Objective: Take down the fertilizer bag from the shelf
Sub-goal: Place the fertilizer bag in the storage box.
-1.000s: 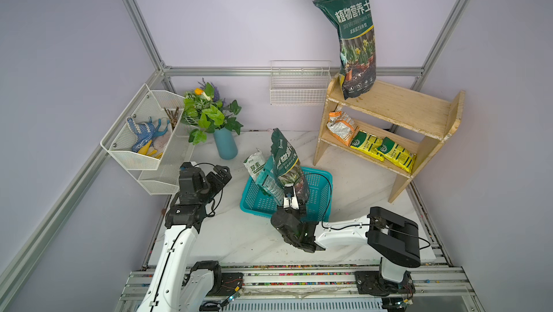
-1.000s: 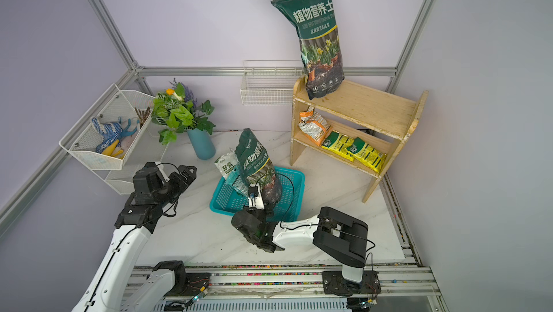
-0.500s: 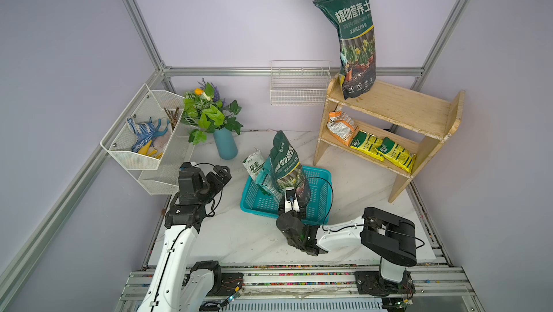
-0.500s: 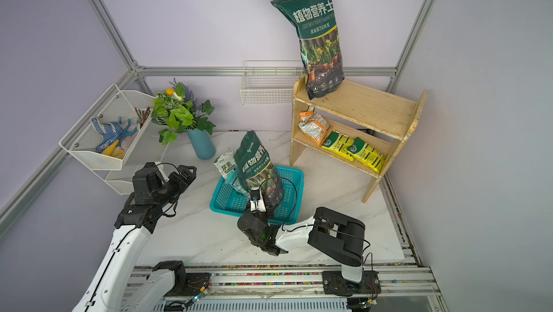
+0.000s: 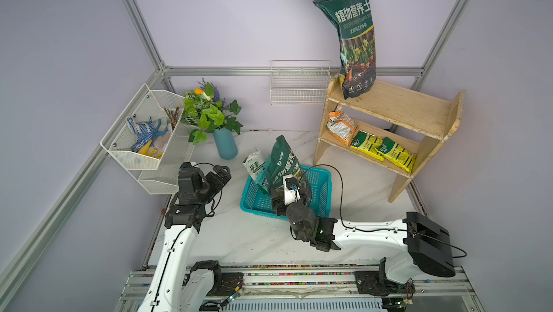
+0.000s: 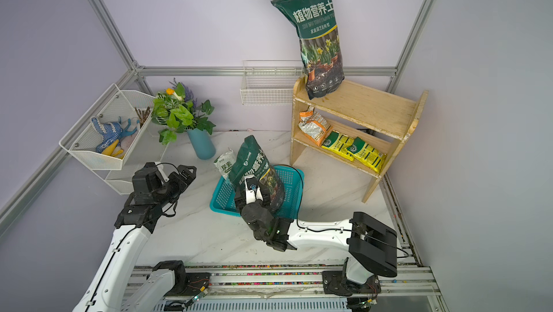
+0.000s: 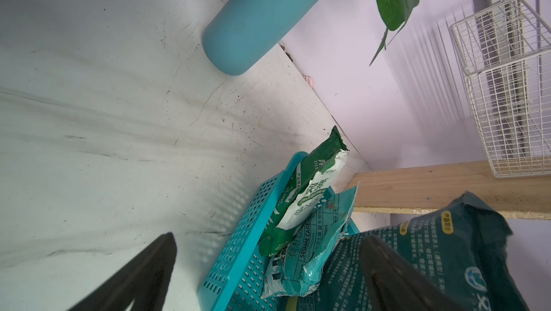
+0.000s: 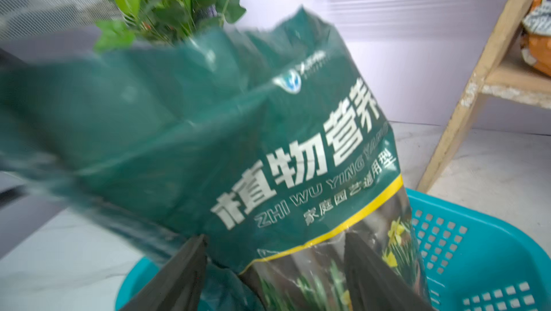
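The right arm lies low over the table (image 5: 254, 235). Its white forearm runs nearly level from the base at the near right toward the left, and the wrist turns toward the far side at the near edge of the teal basket (image 5: 321, 182). The right gripper (image 8: 275, 235) is at the lower front of the fertilizer bag (image 5: 284, 164). In the right wrist view its two dark fingers (image 8: 185, 264) stand wide apart on either side of the bag's lower face, and they do not pinch it. The bag stands inside the basket, down on the table. It leans toward the left and far side, against a teal packet (image 5: 254, 165), and its upper part is blurred in the wrist view.

The left arm rises from the near left base, with its forearm sloping up and away. The left gripper (image 5: 220, 174) is held above the table to the left of the basket, clear of it and pointing toward it. Its jaws are spread fully and hold nothing.

The shelf (image 5: 398, 107) stands at the far right. A matching dark green bag (image 5: 356, 41) is upright on its top tier, leaning on the wall. An orange packet (image 5: 341, 126) and two yellow packets (image 5: 383, 152) lie on the lower tier.
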